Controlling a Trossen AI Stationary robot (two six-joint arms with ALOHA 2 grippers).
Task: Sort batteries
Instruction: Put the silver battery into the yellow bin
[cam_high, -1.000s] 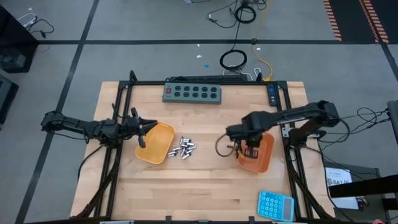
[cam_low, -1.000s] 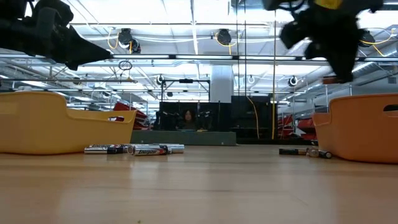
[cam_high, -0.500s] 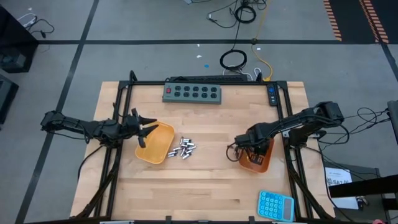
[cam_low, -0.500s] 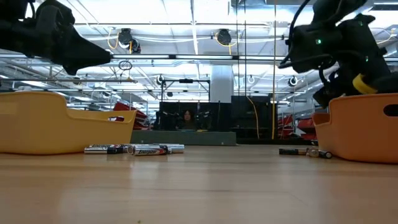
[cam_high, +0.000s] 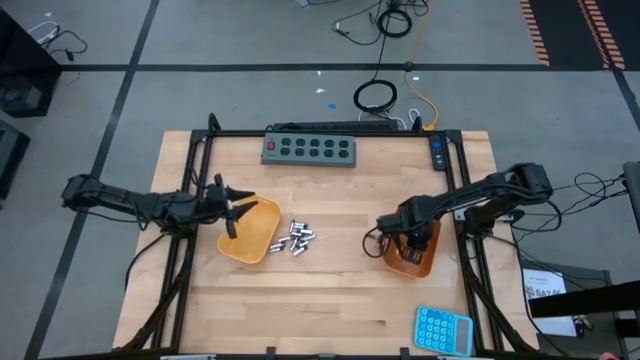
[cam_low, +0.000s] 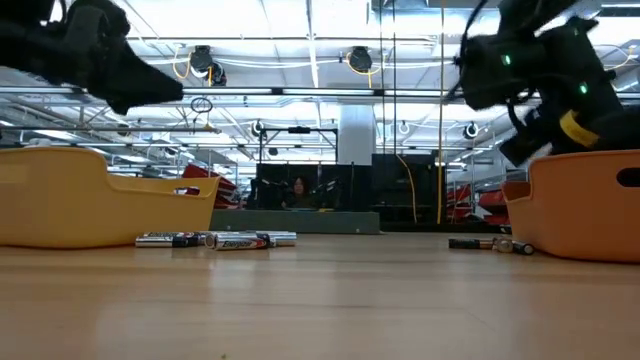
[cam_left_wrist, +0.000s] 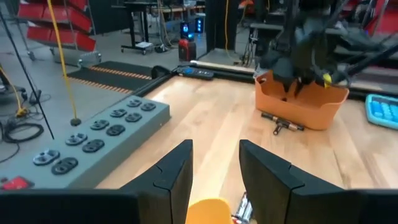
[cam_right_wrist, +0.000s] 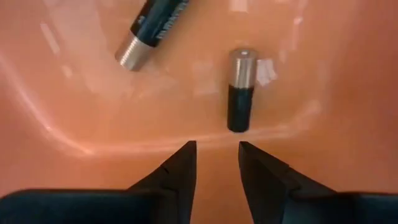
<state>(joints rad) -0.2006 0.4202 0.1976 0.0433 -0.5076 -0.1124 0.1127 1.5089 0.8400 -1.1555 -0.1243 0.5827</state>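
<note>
Orange left tray (cam_high: 252, 230) directly under left gripper (cam_left_wrist: 214, 174), fingers parted, nothing held. Loose batteries (cam_high: 298, 237) just beyond, on wood table (cam_high: 330, 290). Right gripper (cam_right_wrist: 214, 163) down inside right orange tray (cam_high: 412, 250), jaws slightly apart, empty; two dark batteries (cam_right_wrist: 240, 88) just ahead on tray floor.

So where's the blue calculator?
The blue calculator sits at the table's front right corner in the high view, just in front of the right orange tray.

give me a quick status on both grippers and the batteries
Left gripper open over left tray, empty. Right gripper open inside right tray, two batteries below. Pile unsorted mid-table.
</note>
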